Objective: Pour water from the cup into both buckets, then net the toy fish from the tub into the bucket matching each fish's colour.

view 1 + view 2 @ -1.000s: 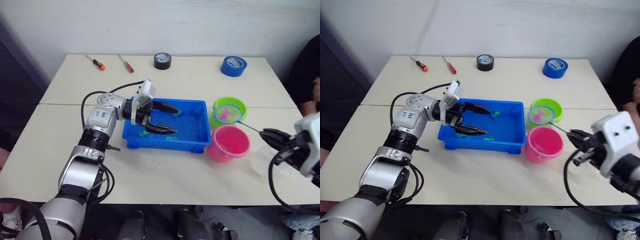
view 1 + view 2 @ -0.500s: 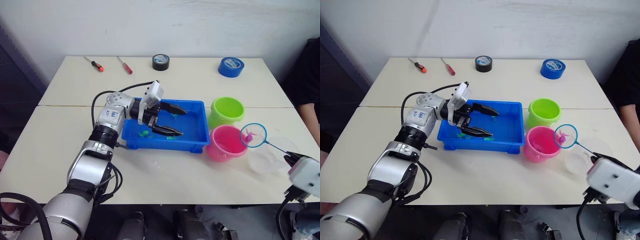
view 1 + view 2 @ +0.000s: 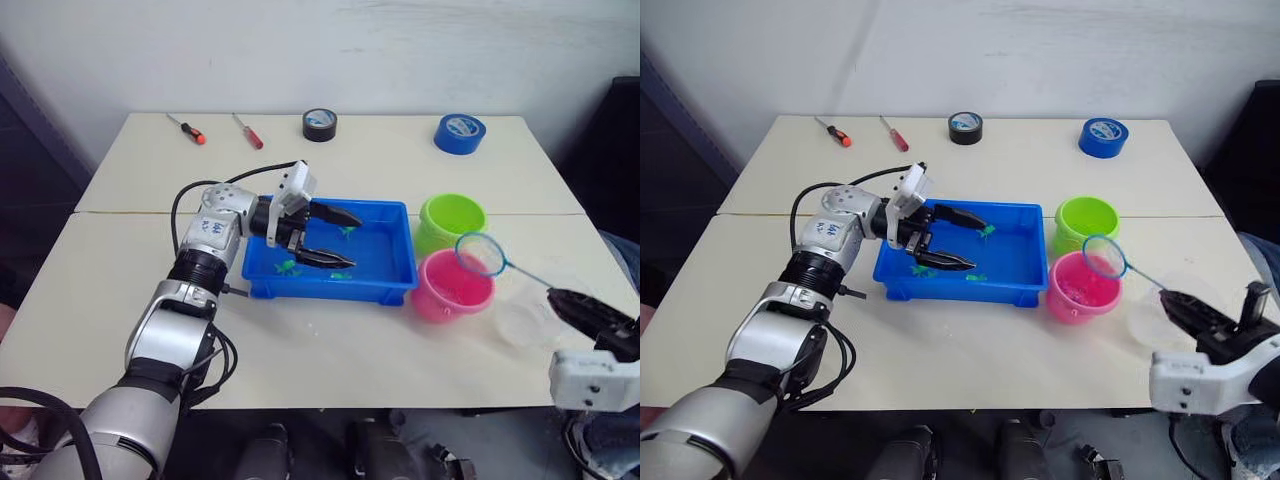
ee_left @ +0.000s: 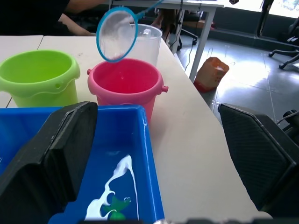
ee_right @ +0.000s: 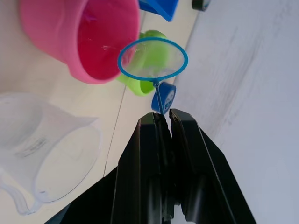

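Left eye view shows the netting step in hand: the left gripper hangs over the tub at mid-bench, its fingers spread wide and holding nothing, with green toy fish lying in the water below. Just beside the tub's right end stand the green bucket, farther from the front edge, and the pink bucket, nearer it. The net hovers with its hoop over the pink bucket's rim, mesh looking empty, so the pink fish seems delivered. The right gripper, fingers pinched on the net's thin handle, is by the cup toward the right edge. Next, the net should probably swing back to the tub for a green fish. Half a second ago the hoop hung right of the pink bucket with a pink fish inside.
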`<action>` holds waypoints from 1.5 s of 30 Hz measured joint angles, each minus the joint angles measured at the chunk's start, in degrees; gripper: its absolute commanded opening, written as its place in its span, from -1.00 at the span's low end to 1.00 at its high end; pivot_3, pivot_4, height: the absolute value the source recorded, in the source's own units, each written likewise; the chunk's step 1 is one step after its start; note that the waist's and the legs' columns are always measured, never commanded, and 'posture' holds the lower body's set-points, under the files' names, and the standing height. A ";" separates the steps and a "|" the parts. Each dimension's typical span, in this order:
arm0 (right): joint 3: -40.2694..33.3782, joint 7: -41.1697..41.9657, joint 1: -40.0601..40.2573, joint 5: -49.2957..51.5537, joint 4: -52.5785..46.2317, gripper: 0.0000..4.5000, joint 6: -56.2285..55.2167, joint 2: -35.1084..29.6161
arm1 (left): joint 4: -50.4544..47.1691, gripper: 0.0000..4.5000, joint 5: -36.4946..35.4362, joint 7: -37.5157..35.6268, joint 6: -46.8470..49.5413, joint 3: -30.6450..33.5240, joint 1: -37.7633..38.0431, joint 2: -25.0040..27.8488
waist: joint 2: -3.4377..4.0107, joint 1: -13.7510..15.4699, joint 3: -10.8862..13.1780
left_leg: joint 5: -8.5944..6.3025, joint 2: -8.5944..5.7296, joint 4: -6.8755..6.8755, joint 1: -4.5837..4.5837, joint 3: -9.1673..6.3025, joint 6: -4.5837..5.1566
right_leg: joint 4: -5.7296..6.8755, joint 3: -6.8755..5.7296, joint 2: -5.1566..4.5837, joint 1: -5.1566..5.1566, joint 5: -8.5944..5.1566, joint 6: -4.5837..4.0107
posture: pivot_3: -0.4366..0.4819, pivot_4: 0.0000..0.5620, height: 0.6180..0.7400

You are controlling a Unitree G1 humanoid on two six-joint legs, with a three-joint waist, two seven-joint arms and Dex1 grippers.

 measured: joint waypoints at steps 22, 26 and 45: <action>56.79 -1.20 -65.32 37.83 22.25 -1.00 61.99 12.42 | -28.67 0.99 -2.33 14.95 19.32 15.06 28.63 28.14 | 0.01 -1.18 0.00 | 0.02 -0.05 -0.49 0.05 -0.08 -0.07 | 0.07 -0.11 -0.32 -0.23 -0.08 -0.19 | -0.05 -0.47 0.94; 62.20 -1.61 -70.26 34.16 32.60 -1.00 59.74 18.32 | -33.73 0.99 -3.93 17.13 22.72 17.21 31.71 29.64 | 0.01 -1.44 0.00 | 0.04 -0.04 -0.54 0.06 -0.08 -0.08 | 0.11 -0.12 -0.29 -0.29 -0.08 -0.19 | -0.05 -0.47 0.94; 68.79 -2.74 -83.74 20.45 64.90 -1.00 43.29 35.44 | -35.74 0.99 -6.10 20.50 24.54 18.03 31.05 30.09 | 0.01 -2.97 0.00 | 0.19 -0.04 -0.61 0.02 -0.03 -0.38 | 0.54 -0.26 -0.29 -0.46 -0.07 -0.22 | -0.05 -0.47 0.94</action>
